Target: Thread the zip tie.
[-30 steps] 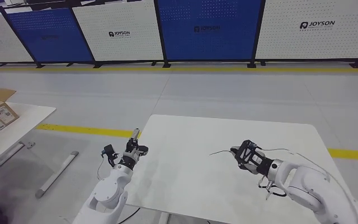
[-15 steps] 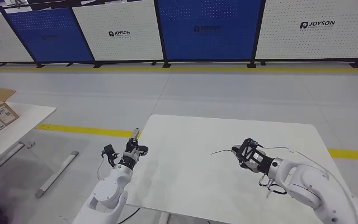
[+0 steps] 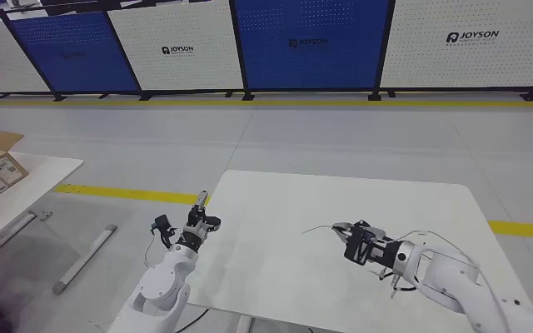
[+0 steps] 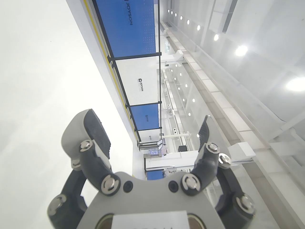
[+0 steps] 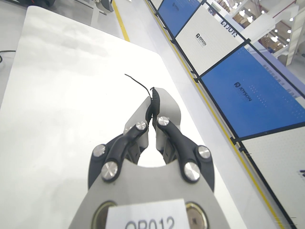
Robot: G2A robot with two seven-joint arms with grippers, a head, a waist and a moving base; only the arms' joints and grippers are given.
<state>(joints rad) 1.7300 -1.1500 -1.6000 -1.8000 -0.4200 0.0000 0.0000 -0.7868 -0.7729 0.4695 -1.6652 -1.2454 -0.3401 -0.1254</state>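
Observation:
A thin black zip tie (image 5: 137,82) sticks out from between the closed fingers of my right gripper (image 5: 152,96), its free end curving away over the white table (image 5: 59,77). In the top view that gripper (image 3: 340,234) sits over the right half of the table, with the zip tie (image 3: 315,228) trailing toward the table's middle. My left gripper (image 3: 201,202) stands at the table's left edge, pointing up and away. Its two fingers are spread wide in the left wrist view (image 4: 152,122), with nothing between them.
The white table (image 3: 275,250) is bare apart from the zip tie. Blue and white partition panels (image 3: 308,42) line the far side of the floor. Another white table (image 3: 33,179) stands off to the left.
My right gripper has shifted left toward the table's middle, carrying the zip tie with it. The left arm has stayed put.

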